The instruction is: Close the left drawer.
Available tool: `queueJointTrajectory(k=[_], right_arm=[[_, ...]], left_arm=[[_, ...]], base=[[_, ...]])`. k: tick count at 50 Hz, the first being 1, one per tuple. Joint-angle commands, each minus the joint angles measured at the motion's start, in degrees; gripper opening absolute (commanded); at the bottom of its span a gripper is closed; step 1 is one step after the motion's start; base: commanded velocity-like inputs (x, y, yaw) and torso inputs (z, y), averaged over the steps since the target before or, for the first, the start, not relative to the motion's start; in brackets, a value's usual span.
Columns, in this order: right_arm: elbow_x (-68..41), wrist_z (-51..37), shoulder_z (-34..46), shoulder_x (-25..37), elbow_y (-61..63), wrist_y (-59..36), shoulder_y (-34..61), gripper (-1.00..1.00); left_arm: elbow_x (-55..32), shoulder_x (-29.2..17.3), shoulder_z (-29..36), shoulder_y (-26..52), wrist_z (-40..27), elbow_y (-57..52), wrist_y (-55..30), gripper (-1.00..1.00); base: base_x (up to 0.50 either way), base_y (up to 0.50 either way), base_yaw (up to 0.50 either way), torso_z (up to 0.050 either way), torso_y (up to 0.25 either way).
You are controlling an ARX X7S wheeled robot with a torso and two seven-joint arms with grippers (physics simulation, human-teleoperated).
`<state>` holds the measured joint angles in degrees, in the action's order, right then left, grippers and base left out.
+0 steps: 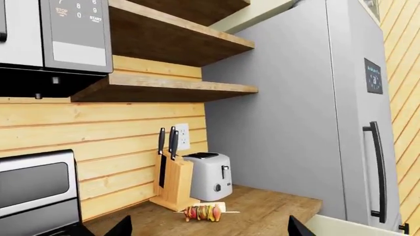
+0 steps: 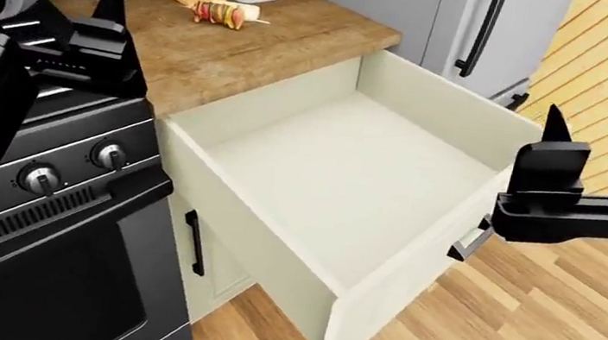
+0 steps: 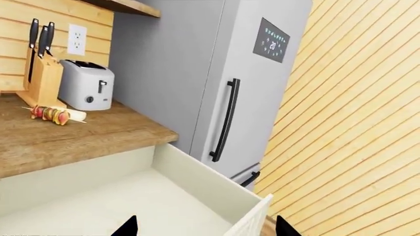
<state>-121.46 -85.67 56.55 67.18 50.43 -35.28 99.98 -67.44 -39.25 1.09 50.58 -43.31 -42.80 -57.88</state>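
Left wrist view first: the camera looks across the wooden worktop (image 1: pixel 276 206) toward the back wall. A knife block (image 1: pixel 172 184) stands against the planks, a white toaster (image 1: pixel 210 176) just beside it, and a kebab skewer (image 1: pixel 204 212) lies in front of both. The grey fridge (image 1: pixel 315 113) rises at the worktop's end with its long black handle. Two dark tips of the left gripper (image 1: pixel 206 228) poke in at the frame's edge, well apart, so the jaws are spread with nothing between them.

Head view now: the left drawer (image 2: pixel 338 174) is pulled far out from under the worktop, cream inside, bare, its front panel facing the wooden floor (image 2: pixel 539 338). The black stove (image 2: pixel 66 219) with its knobs sits beside it. The left gripper hovers above the stove's edge. The right gripper (image 2: pixel 541 177) hangs just beside the drawer's front corner, near the dark bar handle (image 2: pixel 469 241); whether it touches the panel, I cannot tell.

Right wrist view: looking down over the drawer's side wall and front corner, fridge behind it. The right gripper's two tips show wide apart, jaws open, gripping nothing
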Motion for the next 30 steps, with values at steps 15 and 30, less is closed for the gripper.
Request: queueJointTrajectory(k=[15,30], right_arm=[[-0.4,-0.8,1.2,-0.3,-0.4,1.0,1.0,1.00],[0.5,-0.6,1.5,-0.1,-0.1,1.5,0.8,1.00]], left_arm=[[0.1,-0.5,0.2,-0.5,0.0,-0.1,0.6,1.00],[-0.3,-0.7,0.6,-0.3,-0.4,-0.3,0.5,1.00]], base=[[0.12,-0.03,0.00,0.000,0.000],[0.50,-0.19,0.00,0.000,0.000]])
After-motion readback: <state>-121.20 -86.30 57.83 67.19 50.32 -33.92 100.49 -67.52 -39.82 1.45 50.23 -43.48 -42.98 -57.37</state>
